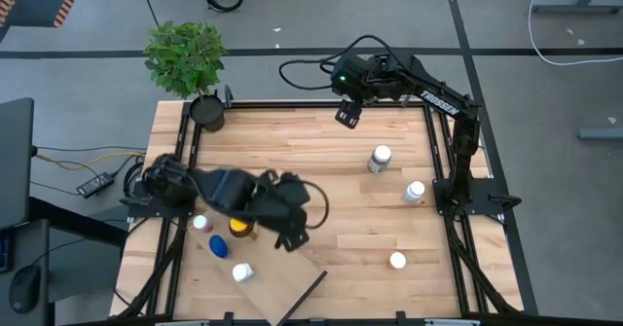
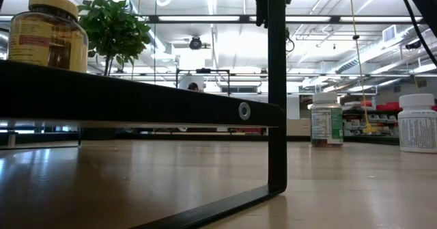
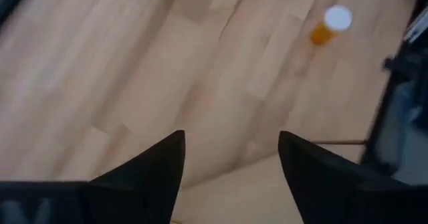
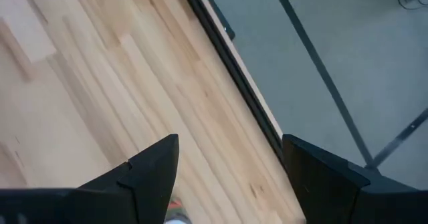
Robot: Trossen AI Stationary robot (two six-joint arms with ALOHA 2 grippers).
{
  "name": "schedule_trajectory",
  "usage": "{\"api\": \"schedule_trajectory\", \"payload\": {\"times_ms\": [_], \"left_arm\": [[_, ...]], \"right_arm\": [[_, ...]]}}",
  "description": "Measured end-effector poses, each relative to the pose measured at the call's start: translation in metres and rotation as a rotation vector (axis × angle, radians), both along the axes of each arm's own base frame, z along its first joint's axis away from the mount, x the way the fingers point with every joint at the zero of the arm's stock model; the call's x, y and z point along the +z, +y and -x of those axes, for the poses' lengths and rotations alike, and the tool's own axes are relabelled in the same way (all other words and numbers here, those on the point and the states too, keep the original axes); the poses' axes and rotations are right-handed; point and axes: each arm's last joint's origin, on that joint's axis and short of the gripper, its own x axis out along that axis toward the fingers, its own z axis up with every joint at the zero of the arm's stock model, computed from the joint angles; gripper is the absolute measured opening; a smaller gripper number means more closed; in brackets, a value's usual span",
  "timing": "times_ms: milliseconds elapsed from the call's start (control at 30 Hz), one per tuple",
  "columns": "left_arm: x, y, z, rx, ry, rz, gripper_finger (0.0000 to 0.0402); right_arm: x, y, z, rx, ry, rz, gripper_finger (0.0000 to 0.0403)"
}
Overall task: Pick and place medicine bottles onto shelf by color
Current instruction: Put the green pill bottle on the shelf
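Observation:
The pale shelf [image 1: 277, 289] lies at the near left of the table. An amber, yellow-capped bottle [image 1: 240, 229] stands on it, and a blue-capped bottle [image 1: 217, 246] and two white-capped ones [image 1: 242, 271] stand there or close beside it. Three more bottles stand on the tabletop at the right [image 1: 380, 158], [image 1: 416, 191], [image 1: 397, 261]. My left gripper [image 1: 292, 235] hangs open over the table just right of the shelf, with nothing between its fingers [image 3: 231, 140]. My right gripper [image 1: 348, 112] is open and empty above the far edge [image 4: 231, 144].
A potted plant [image 1: 190, 58] stands at the far left corner. Black frame rails run along the table's left and right sides [image 1: 450, 161]. In the low view the shelf's dark edge and leg [image 2: 276, 119] stand in front, the amber bottle [image 2: 48, 31] on top.

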Motion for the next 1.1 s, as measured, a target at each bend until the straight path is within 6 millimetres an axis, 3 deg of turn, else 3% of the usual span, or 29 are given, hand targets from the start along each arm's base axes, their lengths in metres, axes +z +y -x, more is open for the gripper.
{"api": "schedule_trajectory", "payload": {"times_ms": [300, 500, 633, 767, 933, 1100], "left_arm": [[0.002, 0.046, -0.002, -0.254, 0.161, -0.228, 0.0211], [0.009, 0.084, 0.009, -0.361, 0.155, -0.277, 0.0199], [-0.005, 0.113, 0.04, -0.381, 0.097, -0.21, 0.0194], [-0.016, 0.133, 0.09, -0.34, -0.049, -0.127, 0.0192], [-0.013, 0.143, 0.138, -0.255, -0.216, -0.09, 0.0196], [-0.003, 0.145, 0.165, -0.206, -0.306, -0.092, 0.0194]], "right_arm": [[0.004, 0.002, 0.004, -0.142, -0.105, -0.07, 0.027], [-0.025, 0.0, -0.004, -0.256, -0.043, -0.131, 0.027], [-0.052, 0.008, -0.011, -0.282, 0.047, -0.161, 0.027], [-0.085, 0.019, -0.015, -0.309, 0.156, -0.186, 0.027], [-0.123, 0.039, -0.016, -0.381, 0.265, -0.215, 0.027], [-0.146, 0.057, -0.014, -0.46, 0.314, -0.22, 0.027]]}}
